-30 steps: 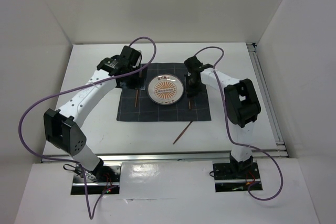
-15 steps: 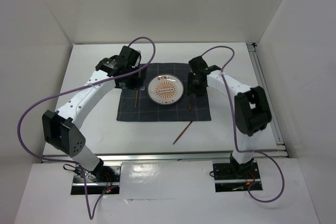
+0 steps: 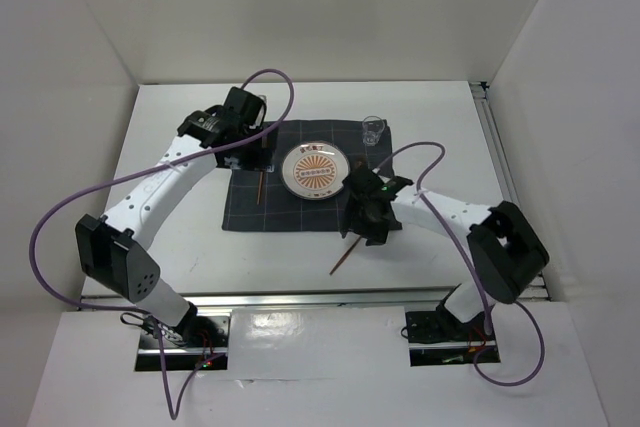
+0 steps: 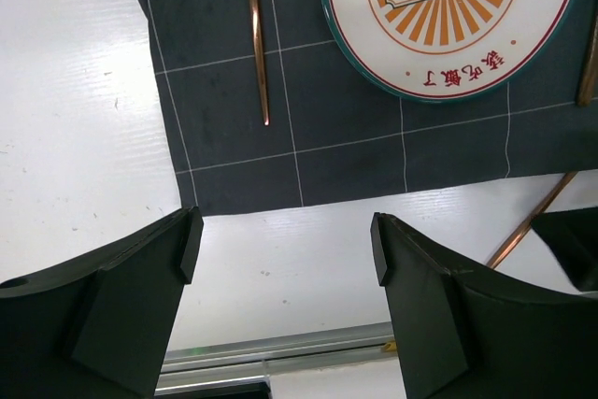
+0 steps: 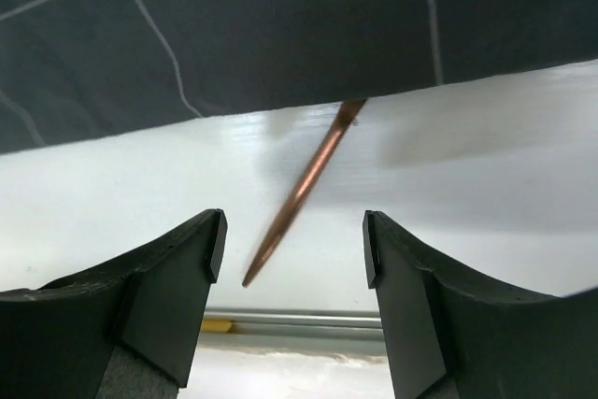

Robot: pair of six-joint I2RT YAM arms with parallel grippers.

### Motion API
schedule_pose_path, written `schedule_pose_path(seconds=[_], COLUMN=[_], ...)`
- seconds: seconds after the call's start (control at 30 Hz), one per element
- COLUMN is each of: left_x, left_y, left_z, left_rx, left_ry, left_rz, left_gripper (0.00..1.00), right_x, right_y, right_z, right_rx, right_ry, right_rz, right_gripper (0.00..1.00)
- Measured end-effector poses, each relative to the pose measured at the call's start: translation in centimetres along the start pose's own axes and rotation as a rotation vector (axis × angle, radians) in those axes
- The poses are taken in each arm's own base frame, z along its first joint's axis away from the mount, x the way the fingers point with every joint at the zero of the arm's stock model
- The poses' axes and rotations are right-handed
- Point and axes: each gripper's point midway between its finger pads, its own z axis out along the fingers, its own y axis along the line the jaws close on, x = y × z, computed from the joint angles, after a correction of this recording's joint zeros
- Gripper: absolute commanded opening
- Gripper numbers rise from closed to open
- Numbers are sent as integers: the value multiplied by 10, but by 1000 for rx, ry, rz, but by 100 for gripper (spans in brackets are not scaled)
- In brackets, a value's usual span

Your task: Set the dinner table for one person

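Our right jaws are spread and hold nothing; a copper stick (image 5: 301, 189) lies below the gap, on the white table (image 3: 450, 107), its far end at the edge of the dark cloth (image 5: 280, 25). Our left jaws are spread wide too, above that cloth's left side, near the plate (image 4: 448, 16).

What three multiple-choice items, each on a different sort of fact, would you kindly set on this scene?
1. At which corner of the cloth does the glass stand? A near left; B far right; C near right.
2. What colour are the plate's rays? A blue; B orange; C green.
3. How is the right gripper? A open over the chopstick lying on the dinner table; B shut on the glass; C shut on the plate.
Key: B, the glass stands at that corner; B, the rays are orange; A, its fingers stand apart above the chopstick.
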Motion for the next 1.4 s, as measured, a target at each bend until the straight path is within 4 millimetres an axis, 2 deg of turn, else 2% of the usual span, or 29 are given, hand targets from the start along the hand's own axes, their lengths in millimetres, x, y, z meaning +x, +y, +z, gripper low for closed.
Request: schedule_pose_path(seconds=[0.2, 0.33, 0.37, 0.47, 0.5, 0.57, 0.7, 0.87, 0.97, 1.07, 1.17, 1.3, 1.4], left_x=[1, 5, 6, 8, 8, 8, 8, 8, 8, 6, 5, 5, 5], left_y=[1, 2, 2, 3, 4, 4, 4, 4, 4, 2, 1, 0, 0], left_z=[-8, -6, -6, -5, -4, -4, -4, -5, -5, -4, -4, -4, -4], left_rx=[12, 11, 9, 6, 5, 4, 2, 2, 6, 14, 20, 24, 27], left_ry=[-18, -12, -8, -4, -3, -4, -5, -5, -5, -9, -13, -13, -12], left_rz=[-3, 0, 3, 16, 20, 21, 22, 24, 24, 23, 22, 22, 22], left_gripper=[91, 91, 91, 91, 91, 91, 91, 91, 91, 91, 91, 91, 91], right_x=[18, 18, 18, 19, 20, 22, 33, 51, 45, 33, 16, -16, -44], right_y=[11, 17, 17, 14, 12, 7, -11, -64, -76, -80, -76, -52, -33], right_z=[33, 35, 35, 36, 36, 34, 25, 3, -16, -30, -42, -55, -50], right_rx=[109, 129, 133, 149, 151, 146, 140, 245, 253, 258, 264, 219, 208], right_ry=[40, 31, 30, 24, 22, 16, 8, -5, -52, -97, -149, -218, -229], right_rz=[27, 58, 68, 99, 114, 149, 222, 267, 290, 303, 293, 181, 23], right_gripper=[60, 51, 47, 23, 11, 0, 0, 0, 0, 0, 0, 0, 0])
